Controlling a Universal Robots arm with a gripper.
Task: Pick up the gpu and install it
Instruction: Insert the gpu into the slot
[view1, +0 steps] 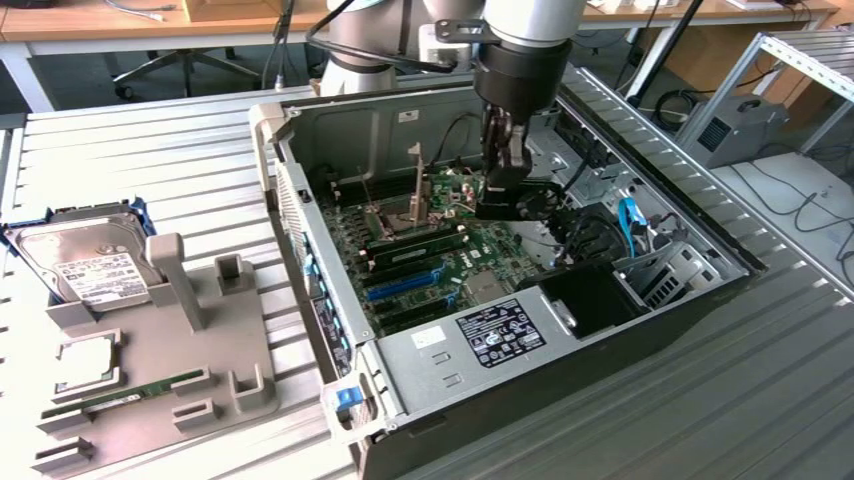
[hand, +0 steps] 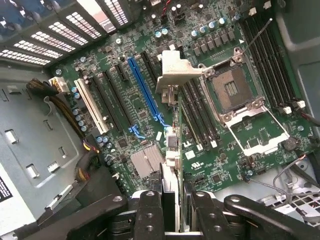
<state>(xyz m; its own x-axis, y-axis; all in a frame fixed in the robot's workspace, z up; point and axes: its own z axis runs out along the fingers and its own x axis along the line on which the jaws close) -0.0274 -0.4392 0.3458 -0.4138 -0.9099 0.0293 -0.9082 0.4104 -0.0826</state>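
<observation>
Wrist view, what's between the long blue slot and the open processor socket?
The gpu, edge-on in the fingers, hangs above black memory slots there, in the wrist view.

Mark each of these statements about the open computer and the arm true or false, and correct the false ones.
1. The end effector grips the gpu. True.
2. The gpu is held over the motherboard inside the computer case. True.
3. The hard drive lies inside the case. False: it stands on the grey holder outside the case, at the exterior view's left.
4. A cooler covers the CPU socket. False: the socket is open and bare.
5. A card fills the long blue slot. False: it is empty.
</observation>
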